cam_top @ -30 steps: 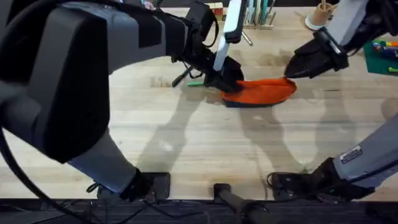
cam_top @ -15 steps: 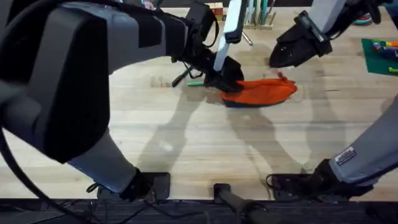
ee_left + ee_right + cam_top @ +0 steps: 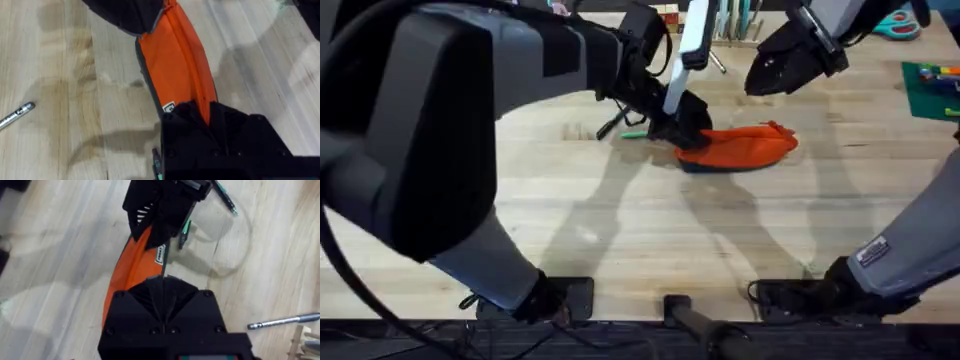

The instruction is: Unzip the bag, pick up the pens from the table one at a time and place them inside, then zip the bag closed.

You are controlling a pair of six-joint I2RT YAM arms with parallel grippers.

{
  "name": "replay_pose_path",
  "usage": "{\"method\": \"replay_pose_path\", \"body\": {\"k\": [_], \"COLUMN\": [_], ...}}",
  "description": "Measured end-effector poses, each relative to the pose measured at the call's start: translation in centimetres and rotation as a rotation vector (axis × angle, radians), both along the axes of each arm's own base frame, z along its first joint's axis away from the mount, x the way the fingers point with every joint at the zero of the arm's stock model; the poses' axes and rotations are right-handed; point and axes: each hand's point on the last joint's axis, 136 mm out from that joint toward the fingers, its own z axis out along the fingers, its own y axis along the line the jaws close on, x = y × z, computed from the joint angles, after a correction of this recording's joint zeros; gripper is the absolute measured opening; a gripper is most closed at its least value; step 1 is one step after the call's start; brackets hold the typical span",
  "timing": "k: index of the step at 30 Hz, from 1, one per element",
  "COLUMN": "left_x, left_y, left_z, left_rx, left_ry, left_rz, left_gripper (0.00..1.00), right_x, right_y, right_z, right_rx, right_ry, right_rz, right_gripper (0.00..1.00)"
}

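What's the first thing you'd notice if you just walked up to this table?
The bright orange bag lying mid-table on the pale wooden table. The left gripper grips its left end, while the right gripper hangs above its right end, not touching it. A green pen lies just left of the bag.

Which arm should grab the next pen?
Right. Its claw hangs free above the table, while the left claw sits clamped on the bag, holding its end.

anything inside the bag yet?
Cannot tell. The bag looks flat, its inside not visible; the left gripper covers one end. A silver pen lies on the table.
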Motion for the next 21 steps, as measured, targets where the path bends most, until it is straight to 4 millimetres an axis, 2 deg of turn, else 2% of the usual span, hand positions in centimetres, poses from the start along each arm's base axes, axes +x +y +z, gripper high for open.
{"method": "replay_pose_path", "body": {"k": [11, 12, 13, 18, 19, 21], "left_x": [0.00, 0.00, 0.00, 0.01, 0.01, 0.01], "left_y": [0.00, 0.00, 0.00, 0.00, 0.00, 0.00], "left_z": [0.00, 0.00, 0.00, 0.00, 0.00, 0.00], "left_rx": [0.000, 0.000, 0.000, 0.000, 0.000, 0.000], "left_ry": [0.000, 0.000, 0.000, 0.000, 0.000, 0.000], "left_rz": [0.000, 0.000, 0.000, 0.000, 0.000, 0.000], "left_gripper": [0.044, 0.044, 0.044, 0.044, 0.044, 0.044], "right_x": [0.22, 0.21, 0.20, 0.14, 0.13, 0.11], "right_y": [-0.02, -0.04, -0.09, -0.35, -0.41, -0.50], "right_z": [0.27, 0.25, 0.21, 0.00, -0.06, -0.11], "right_rx": [-0.003, -0.005, -0.010, -0.029, -0.034, -0.041], "right_ry": [-0.007, -0.004, -0.003, -0.001, 0.000, 0.000], "right_rz": [-0.007, -0.010, -0.010, -0.007, -0.006, -0.005], "right_gripper": [0.035, 0.117, 0.243, 0.939, 0.981, 0.994]}}
